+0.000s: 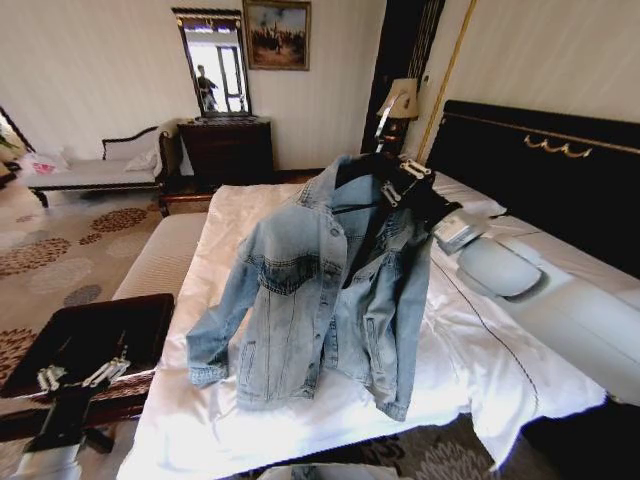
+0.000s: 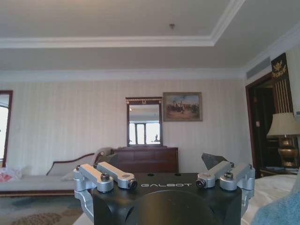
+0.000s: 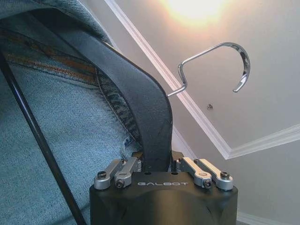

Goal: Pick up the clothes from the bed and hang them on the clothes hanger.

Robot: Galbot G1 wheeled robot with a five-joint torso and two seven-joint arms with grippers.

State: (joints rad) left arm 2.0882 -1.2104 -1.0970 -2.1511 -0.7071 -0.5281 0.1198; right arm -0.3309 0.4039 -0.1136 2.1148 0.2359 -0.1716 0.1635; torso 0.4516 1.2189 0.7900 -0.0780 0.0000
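My left gripper (image 1: 85, 375) is hanging low at the near left of the head view, over a dark bench (image 1: 90, 335) beside the bed (image 1: 480, 370); its fingers (image 2: 115, 174) are standing spread apart with nothing between them, and its wrist camera is looking across the room at a mirror (image 2: 144, 123) and a framed painting (image 2: 183, 106) on the far wall.

Farther in, my right gripper (image 3: 159, 164) is holding the black clothes hanger (image 3: 140, 112) raised above the white sheets, its fingers pinching the hanger's broad shoulder. In the head view that gripper (image 1: 400, 180) is sitting at the collar of the jacket, with the silver hook (image 3: 220, 65) rising free above it.

The light blue denim jacket (image 1: 320, 290) is draping from the hanger, front open and facing me, both sleeves hanging down. Its hem and lower sleeves are lying on the bed's sheet near the foot of the mattress, while the collar and shoulders are lifted clear. I cannot tell whether both shoulders are seated on the hanger.

The black headboard (image 1: 540, 180) is running along the right.
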